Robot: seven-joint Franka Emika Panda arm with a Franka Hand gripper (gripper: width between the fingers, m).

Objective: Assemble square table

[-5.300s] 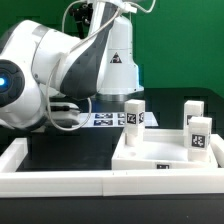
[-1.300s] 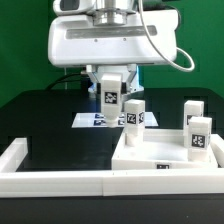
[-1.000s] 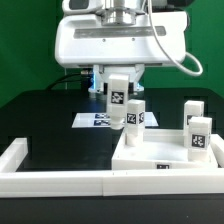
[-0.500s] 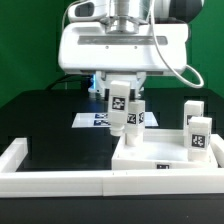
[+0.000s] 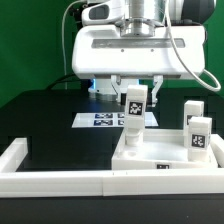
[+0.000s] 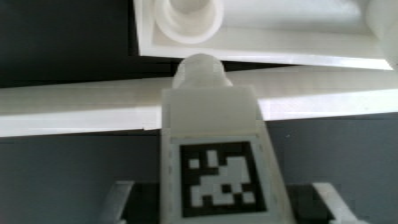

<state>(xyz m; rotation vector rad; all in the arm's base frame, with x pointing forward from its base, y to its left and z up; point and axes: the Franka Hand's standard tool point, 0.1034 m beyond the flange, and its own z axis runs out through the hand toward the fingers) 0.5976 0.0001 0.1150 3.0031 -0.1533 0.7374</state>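
A white leg point(image 5: 134, 107) is being held between the narrowed jaws of the gripper point(image 5: 134, 92), at the centre of the exterior view, above the front left corner of the square tabletop point(image 5: 165, 165) that is lying at the lower right of that frame on the black desk point(image 5: 50, 115). In the wrist view the same leg point(image 6: 210, 140) is being shown pointing toward a round socket point(image 6: 183, 18) in the top.

Several risks are being judged from here. The leg's tip is appearing slightly off the socket's centre, so it could be pressed against the rim and jammed. The leg could be tilted in the grip, since only its upper part is being clamped. The tabletop is lying loose and could be pushed along the desk.

Counted in the exterior view: one tabletop, one held leg, and two legs point(image 5: 197, 132) being seen standing at the right; any further leg cannot be told. One marker board point(image 5: 102, 120) is lying behind.
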